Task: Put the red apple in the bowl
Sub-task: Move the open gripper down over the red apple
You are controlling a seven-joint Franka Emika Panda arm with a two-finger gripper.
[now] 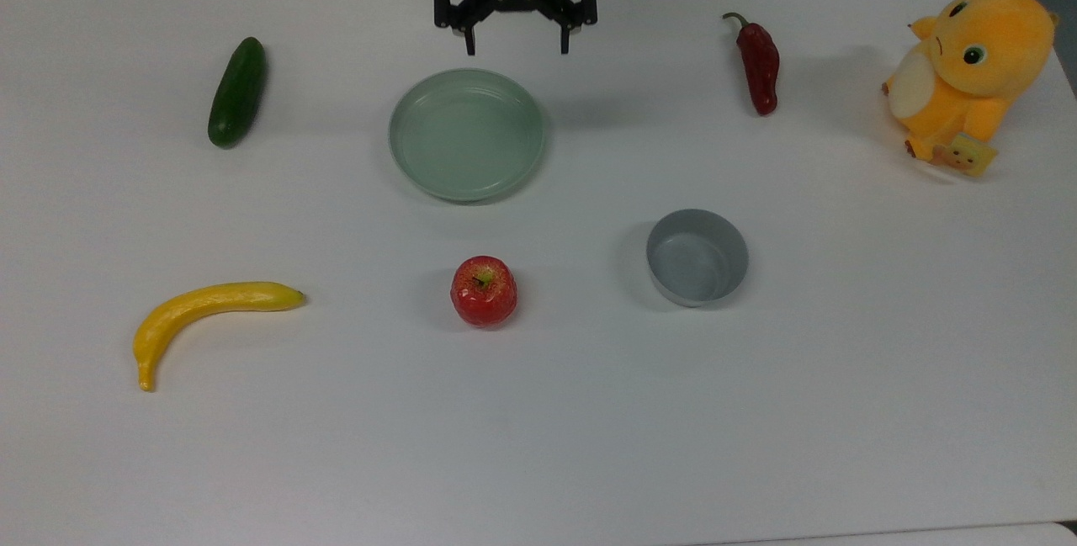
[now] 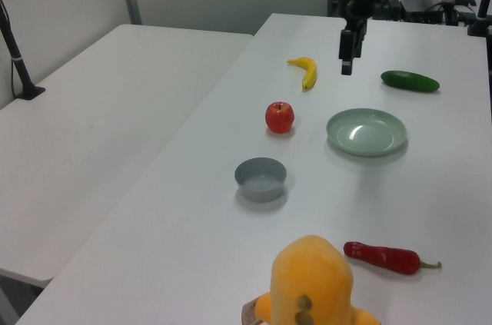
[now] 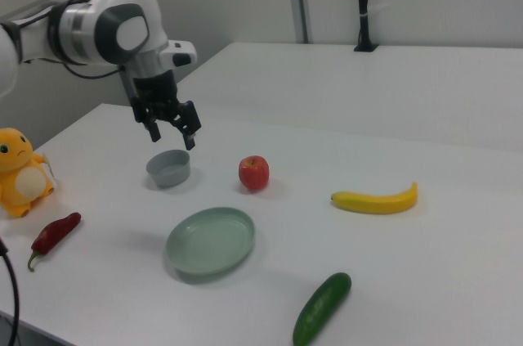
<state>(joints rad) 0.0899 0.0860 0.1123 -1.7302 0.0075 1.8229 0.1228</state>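
Note:
The red apple [image 1: 484, 291] [image 2: 280, 117] [image 3: 254, 173] rests on the white table, stem up. The grey bowl [image 1: 697, 257] [image 2: 260, 178] [image 3: 168, 168] stands empty to the apple's right in the top view. My gripper [image 1: 517, 48] [image 2: 347, 68] [image 3: 172, 140] hangs open and empty in the air, high above the table. In the top view it is just past the far rim of the pale green dish [image 1: 467, 134], well away from the apple and the bowl.
A cucumber [image 1: 237, 92] and a banana [image 1: 202, 315] lie at the top view's left. A dark red chili pepper [image 1: 758, 64] and an orange plush toy [image 1: 968, 71] sit at the top view's right. Bare table stretches in front of the apple.

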